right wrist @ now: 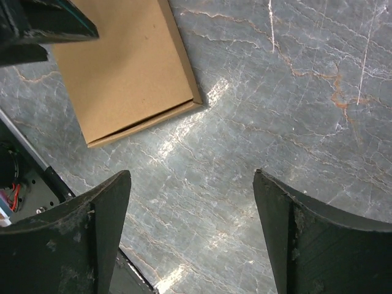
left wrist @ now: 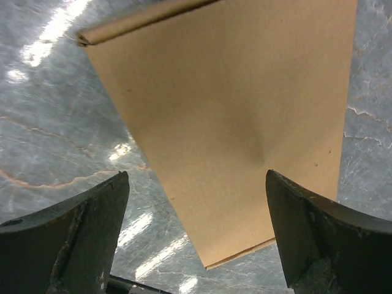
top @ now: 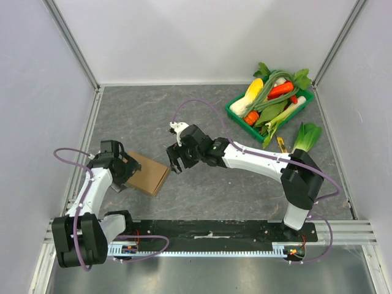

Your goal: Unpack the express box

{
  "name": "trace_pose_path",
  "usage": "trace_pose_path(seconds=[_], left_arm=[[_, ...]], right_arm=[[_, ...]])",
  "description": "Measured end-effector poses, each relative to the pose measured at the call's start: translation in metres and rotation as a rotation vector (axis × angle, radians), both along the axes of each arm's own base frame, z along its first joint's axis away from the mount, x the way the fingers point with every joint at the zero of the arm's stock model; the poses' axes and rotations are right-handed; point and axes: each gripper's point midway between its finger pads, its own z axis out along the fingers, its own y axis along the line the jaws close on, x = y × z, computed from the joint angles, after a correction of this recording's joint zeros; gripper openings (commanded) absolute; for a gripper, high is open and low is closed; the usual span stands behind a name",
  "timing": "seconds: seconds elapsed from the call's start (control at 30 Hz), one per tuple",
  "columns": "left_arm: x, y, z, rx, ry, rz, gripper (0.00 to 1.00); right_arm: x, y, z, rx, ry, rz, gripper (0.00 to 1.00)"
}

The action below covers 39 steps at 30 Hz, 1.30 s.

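The express box (top: 149, 173) is a flat plain brown cardboard box lying closed on the grey table at the left. It fills the left wrist view (left wrist: 233, 116) and shows in the upper left of the right wrist view (right wrist: 122, 67). My left gripper (top: 127, 170) is open and empty, hovering over the box's left edge; its fingers (left wrist: 79, 239) straddle the box's near corner. My right gripper (top: 177, 160) is open and empty above bare table just right of the box, not touching it.
A green tray (top: 239, 119) full of vegetables stands at the back right. A leafy bok choy (top: 306, 136) lies beside it near the right arm. Grey walls enclose the table on three sides. The black base rail (top: 208, 231) runs along the near edge.
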Motion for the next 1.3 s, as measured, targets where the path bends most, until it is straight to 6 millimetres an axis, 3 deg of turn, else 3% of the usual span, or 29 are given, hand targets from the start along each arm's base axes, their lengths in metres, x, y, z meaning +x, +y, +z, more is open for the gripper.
trace_pose_path(seconds=[0.17, 0.33, 0.47, 0.5, 0.67, 0.93, 1.13, 1.3], left_arm=[[0.013, -0.023, -0.012, -0.119, -0.052, -0.067, 0.83], [0.033, -0.051, -0.023, -0.254, -0.055, -0.209, 0.78], [0.049, -0.066, -0.021, -0.315, -0.06, -0.298, 0.77], [0.052, -0.068, -0.02, -0.32, -0.068, -0.314, 0.77], [0.056, -0.069, -0.012, -0.303, -0.099, -0.345, 0.77], [0.059, -0.056, 0.007, -0.21, -0.158, -0.334, 0.86], [0.057, -0.053, 0.005, -0.193, -0.142, -0.323, 0.84], [0.056, -0.057, -0.005, -0.223, -0.11, -0.329, 0.81]], right_arm=[[0.005, -0.001, 0.0, -0.007, -0.021, -0.021, 0.88], [0.017, -0.009, 0.0, -0.031, -0.059, -0.092, 0.86], [0.028, -0.015, 0.001, -0.043, -0.08, -0.172, 0.8], [0.03, -0.017, 0.001, -0.045, -0.086, -0.188, 0.74], [0.045, -0.013, -0.007, -0.075, -0.113, -0.233, 0.58], [0.069, 0.015, -0.045, -0.118, -0.109, -0.209, 0.51], [0.077, 0.018, -0.075, -0.13, -0.052, -0.185, 0.43], [0.078, 0.02, -0.075, -0.088, -0.036, -0.166, 0.35]])
